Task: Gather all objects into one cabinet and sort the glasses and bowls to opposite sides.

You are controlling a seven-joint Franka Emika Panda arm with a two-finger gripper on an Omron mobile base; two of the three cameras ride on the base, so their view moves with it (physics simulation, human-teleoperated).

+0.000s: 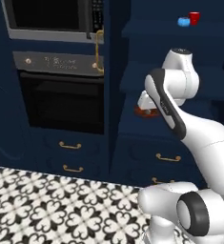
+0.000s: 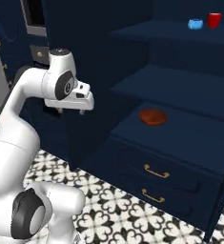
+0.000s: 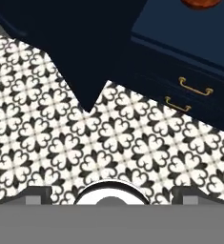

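In the left base view, the wide, shallow reddish-brown bowl (image 1: pixel 149 112) sits on the lowest shelf of the tall dark navy cabinet (image 1: pixel 170 138), partly hidden behind the arm; a small light-blue bowl (image 1: pixel 183 22) and a bright-red cylindrical cup (image 1: pixel 194 18) stand side by side on the top shelf.

In the right base view, the two-finger gripper (image 2: pixel 70 111) hangs outside the cabinet, fingers spread wide and holding nothing; the reddish-brown bowl lies to its right, deeper in and slightly lower.

In the hand view, looking down at the patterned black-and-white floor tiles (image 3: pixel 61 143), that bowl's edge peeks in at the top right, so I judge a forward reach is needed.
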